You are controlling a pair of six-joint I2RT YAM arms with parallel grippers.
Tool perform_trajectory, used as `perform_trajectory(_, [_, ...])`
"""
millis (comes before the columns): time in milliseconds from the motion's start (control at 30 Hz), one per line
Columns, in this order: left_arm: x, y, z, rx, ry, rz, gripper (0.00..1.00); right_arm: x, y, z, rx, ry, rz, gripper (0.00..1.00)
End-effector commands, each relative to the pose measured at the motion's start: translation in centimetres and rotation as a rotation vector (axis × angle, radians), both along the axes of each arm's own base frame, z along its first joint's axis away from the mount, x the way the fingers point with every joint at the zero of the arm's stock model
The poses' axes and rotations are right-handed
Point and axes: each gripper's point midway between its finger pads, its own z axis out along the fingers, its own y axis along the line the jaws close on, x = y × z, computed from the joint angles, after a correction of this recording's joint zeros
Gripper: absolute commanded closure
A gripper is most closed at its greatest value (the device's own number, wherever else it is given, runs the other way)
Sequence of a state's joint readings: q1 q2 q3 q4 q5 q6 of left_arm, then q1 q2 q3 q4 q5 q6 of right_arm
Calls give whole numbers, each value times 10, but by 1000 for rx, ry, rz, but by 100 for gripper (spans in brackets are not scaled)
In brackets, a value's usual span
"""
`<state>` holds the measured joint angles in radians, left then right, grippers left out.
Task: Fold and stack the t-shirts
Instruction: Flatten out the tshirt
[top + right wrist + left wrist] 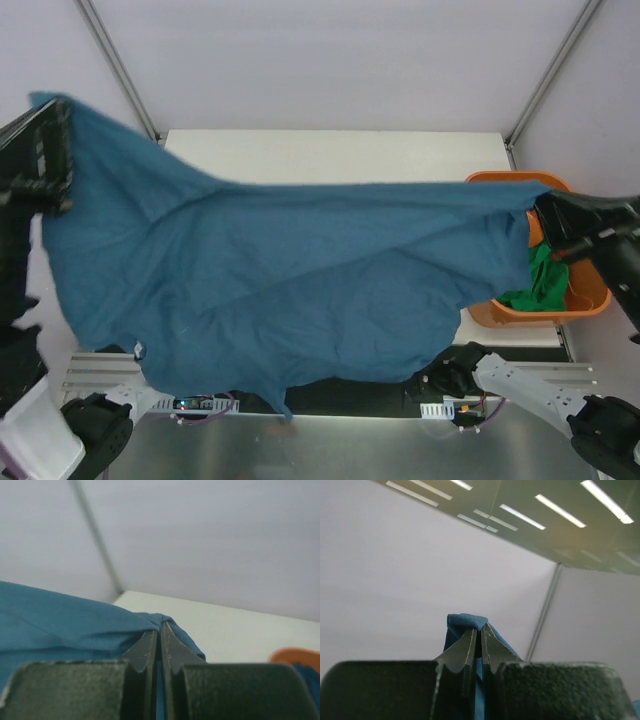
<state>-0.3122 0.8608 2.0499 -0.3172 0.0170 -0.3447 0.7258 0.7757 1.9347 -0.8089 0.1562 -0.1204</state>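
The left fingers [469,649] were clenched on a bunched corner of the blue t-shirt [466,621], a small fold of cloth poking up past their tips, and the right fingers [149,649] were likewise pinched tight on another corner of the same shirt, the fabric running off from them toward 9 o'clock in the right wrist view. Seen from above, the left grip sat at about 10 o'clock and the right at about 3 o'clock, with the shirt stretched between them like a sheet, its top edge sagging a little in the middle and its lower edge hanging in uneven waves toward 6 o'clock, over the arm bases. It appeared to be held up off the counter [340,155], which showed pale beyond it at 12 o'clock. Just under the right grip, at 3 to 4 o'clock, stood the orange basket [590,302] with a green t-shirt [545,282] crumpled inside. The step in hand looked like spreading the shirt before laying it flat to fold. To do it well, both grips should hold firm and level, draw apart just enough to take out the sag without straining the cloth, then carry the shirt toward 12 o'clock and lower it so the hanging edge touches down first and the rest rolls out smooth. The right side should stay clear of the basket rim so the fabric does not snag.
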Motion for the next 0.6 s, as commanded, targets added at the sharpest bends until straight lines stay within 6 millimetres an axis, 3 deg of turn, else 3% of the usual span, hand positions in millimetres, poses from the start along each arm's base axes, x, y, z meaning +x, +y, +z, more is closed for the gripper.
perform_trajectory(0, [184, -3, -71, 70, 353, 296, 100, 116, -35, -65, -232, 223, -647, 98])
perform_trajectory(67, [237, -2, -105, 106, 467, 394, 100, 145, -44, -97, -323, 314, -830, 95])
perform_trajectory(100, [285, -4, -142, 149, 572, 462, 100, 176, -26, -132, -421, 394, -822, 93])
perform_trajectory(133, [310, -4, -164, 180, 625, 485, 100, 194, -19, -154, -441, 454, -795, 91])
perform_trajectory(167, [333, -5, -185, 206, 675, 502, 100, 216, -32, -177, -435, 535, -819, 90])
perform_trajectory(200, [376, -12, -234, 266, 777, 509, 100, 250, -4, -220, -454, 651, -683, 90])
perform_trajectory(233, [397, -7, -254, 292, 817, 517, 100, 267, 4, -239, -462, 710, -623, 88])
perform_trajectory(267, [428, -11, -303, 349, 913, 511, 93, 283, 2, -256, -458, 772, -588, 68])
perform_trajectory(300, [440, -13, -322, 366, 948, 495, 73, 301, 21, -296, -516, 876, -484, 46])
perform_trajectory(367, [459, -25, -361, 421, 1016, 435, 1, 324, 26, -291, -532, 879, -464, 9])
perform_trajectory(400, [462, -29, -368, 427, 1028, 418, 1, 329, 27, -314, -591, 952, -453, 5])
perform_trajectory(433, [463, -31, -376, 431, 1043, 407, 1, 335, 28, -303, -594, 931, -449, 4])
perform_trajectory(567, [451, -36, -392, 420, 1083, 359, 1, 321, 42, -321, -650, 960, -310, 3])
